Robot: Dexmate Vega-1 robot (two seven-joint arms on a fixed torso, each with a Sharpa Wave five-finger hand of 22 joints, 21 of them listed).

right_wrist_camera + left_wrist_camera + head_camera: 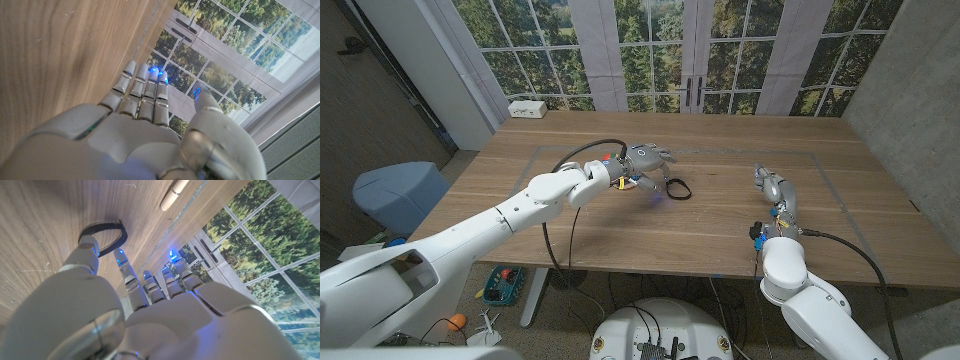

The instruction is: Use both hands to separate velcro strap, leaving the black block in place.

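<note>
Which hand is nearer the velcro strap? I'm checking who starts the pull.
Left. The left hand hovers right beside the velcro strap; the right hand waits well off to its side.

A wooden table (720, 210) stood before tall paned windows (650, 50) showing green trees. A white box (528, 108) sat at its far corner; a blue bin (398, 190) stood on the floor.

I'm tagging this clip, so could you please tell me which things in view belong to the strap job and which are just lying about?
Part of the job:
- velcro strap, a black loop lying on the table
- left hand, over the table beside the loop
- right hand, fingers apart, holding nothing

Just lying about:
- white box at the table's far left corner
- wooden table
</note>
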